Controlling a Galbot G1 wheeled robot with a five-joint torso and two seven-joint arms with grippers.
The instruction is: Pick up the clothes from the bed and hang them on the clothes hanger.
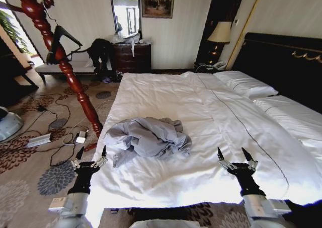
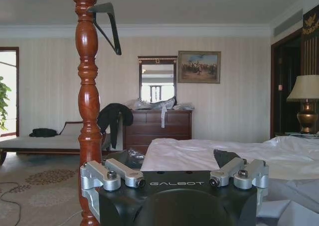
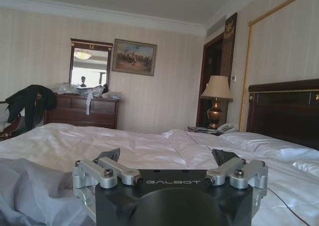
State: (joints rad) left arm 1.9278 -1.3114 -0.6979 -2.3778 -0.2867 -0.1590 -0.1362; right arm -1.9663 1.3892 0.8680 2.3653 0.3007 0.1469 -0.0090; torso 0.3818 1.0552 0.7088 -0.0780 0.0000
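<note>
Your two grippers sit closest to the head camera, both low in the view along the near side of the bed (image 1: 166, 94). Your left gripper (image 1: 90, 154) hovers at the bed's left corner with its fingers spread wide and holding nothing; your right gripper (image 1: 236, 156) hovers over the white sheet on the right, fingers equally wide and empty. Between them, a little nearer your left gripper, the clothes (image 1: 148, 136) lie in a crumpled grey-blue heap on the sheet, touched by neither gripper. You can see a fold of the clothes (image 3: 35, 193) just beside your right gripper (image 3: 167, 158) in its wrist view. Left of the bed stands a dark-red coat stand (image 1: 63, 62), and the clothes hanger (image 1: 61, 39) hangs from it, well apart from the shirt. Your left wrist view shows the hanger (image 2: 109, 26) high on the stand (image 2: 88, 106).
</note>
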